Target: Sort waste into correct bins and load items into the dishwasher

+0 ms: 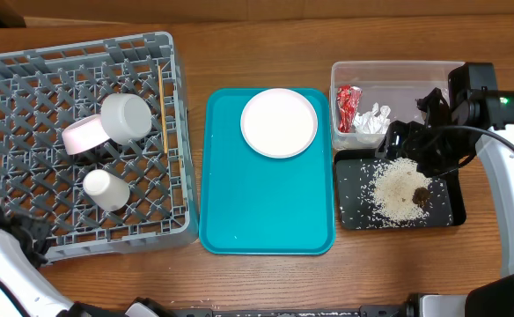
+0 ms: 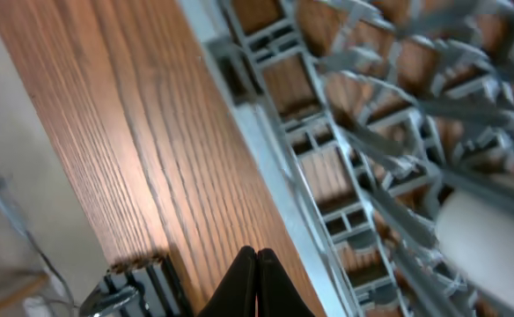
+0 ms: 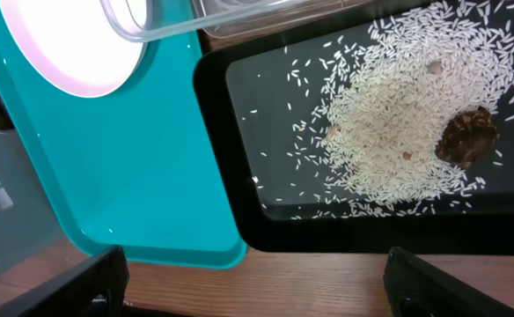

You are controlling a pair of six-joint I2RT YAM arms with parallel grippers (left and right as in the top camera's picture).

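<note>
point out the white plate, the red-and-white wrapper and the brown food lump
white plate point(image 1: 279, 122), overhead view, centre of its flat face
red-and-white wrapper point(image 1: 346, 106), overhead view, middle of the crinkled foil
brown food lump point(image 3: 468, 137), right wrist view, top of the lump

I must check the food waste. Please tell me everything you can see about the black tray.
The black tray is a shallow rectangle with rounded corners, seemingly plastic. It lies flat on the wooden table, close between the teal tray and the right arm, below the clear tub. It holds scattered rice and a brown food lump.

Wooden table point(image 1: 239, 282), bearing grey dish rack point(image 1: 28, 106), teal tray point(image 1: 266, 202), clear tub point(image 1: 398, 72), black tray point(image 1: 354, 211)
</note>
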